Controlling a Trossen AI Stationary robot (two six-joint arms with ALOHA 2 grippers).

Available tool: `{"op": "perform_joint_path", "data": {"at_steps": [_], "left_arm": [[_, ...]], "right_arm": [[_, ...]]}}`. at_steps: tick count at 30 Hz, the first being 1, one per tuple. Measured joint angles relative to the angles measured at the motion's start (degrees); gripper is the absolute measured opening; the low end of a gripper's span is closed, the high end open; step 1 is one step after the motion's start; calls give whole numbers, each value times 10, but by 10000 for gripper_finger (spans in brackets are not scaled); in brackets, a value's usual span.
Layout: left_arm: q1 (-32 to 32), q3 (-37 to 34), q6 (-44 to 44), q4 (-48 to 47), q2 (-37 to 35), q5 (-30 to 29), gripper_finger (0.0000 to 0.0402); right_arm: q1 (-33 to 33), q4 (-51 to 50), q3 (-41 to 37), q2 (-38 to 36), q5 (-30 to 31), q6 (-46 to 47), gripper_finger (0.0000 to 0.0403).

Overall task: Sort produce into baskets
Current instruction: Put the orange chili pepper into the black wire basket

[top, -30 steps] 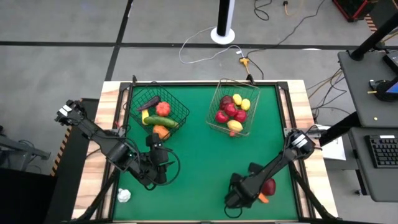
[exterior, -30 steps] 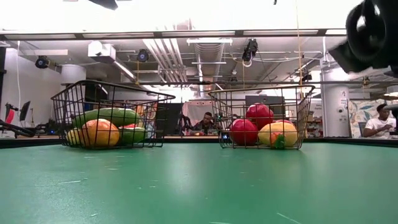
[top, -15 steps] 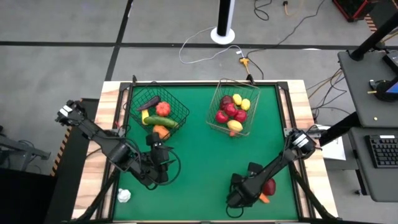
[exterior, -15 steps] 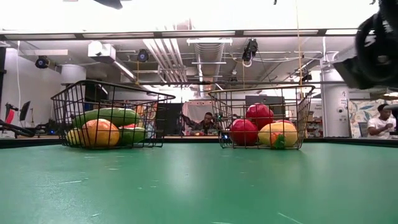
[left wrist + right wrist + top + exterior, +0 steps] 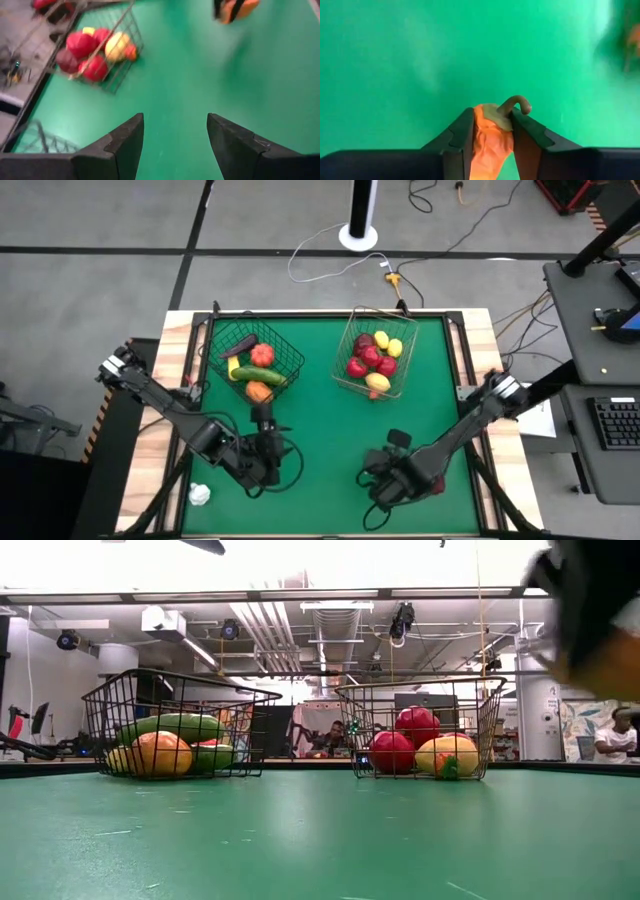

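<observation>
While your right gripper (image 5: 492,131) hangs over the near right part of the green table (image 5: 320,430), it's clamped on an orange toy vegetable (image 5: 490,137) with a curled brown stem, pinched between both fingers. Your left gripper (image 5: 175,137) sits over the near left side with its fingers parted and nothing between them. Far side: the dark basket (image 5: 255,355) and the pale basket (image 5: 372,352) both hold produce. One white piece (image 5: 200,495) lies at the near left corner.

The dark basket (image 5: 258,355) holds mixed vegetables. The pale basket (image 5: 373,352) holds red and yellow fruit. An orange, curl-stemmed vegetable (image 5: 491,136) sits pinched between the right claw (image 5: 492,131) fingers.
</observation>
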Motion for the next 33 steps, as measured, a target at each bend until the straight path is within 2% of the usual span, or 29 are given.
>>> {"op": "perform_joint_path", "data": {"at_steps": [3,5,8,10,14,18,20,25,30,33], "left_arm": [[0,-21,60,74,-3,9,201],[2,-48,107,158,-9,45,201],[8,-100,164,312,-21,112,200],[16,-138,180,411,-24,149,200],[33,-199,192,571,-25,185,201],[47,-229,192,644,-27,225,201],[49,-235,198,663,-27,255,201],[53,-236,204,688,-26,259,201],[55,-236,219,704,-18,260,200],[56,-236,220,705,-18,259,183]], "right_arm": [[2,73,0,-38,108,-51,98],[7,144,-2,-56,191,-115,98],[10,277,-10,-71,289,-246,97],[8,394,-21,-71,321,-352,98],[-5,669,-56,-63,297,-572,97],[-15,830,-87,-62,280,-705,97],[-20,872,-96,-63,251,-742,97],[-40,928,-98,-62,172,-793,98],[-64,959,-98,-49,135,-822,98],[-72,961,-98,-47,127,-820,103]]}}
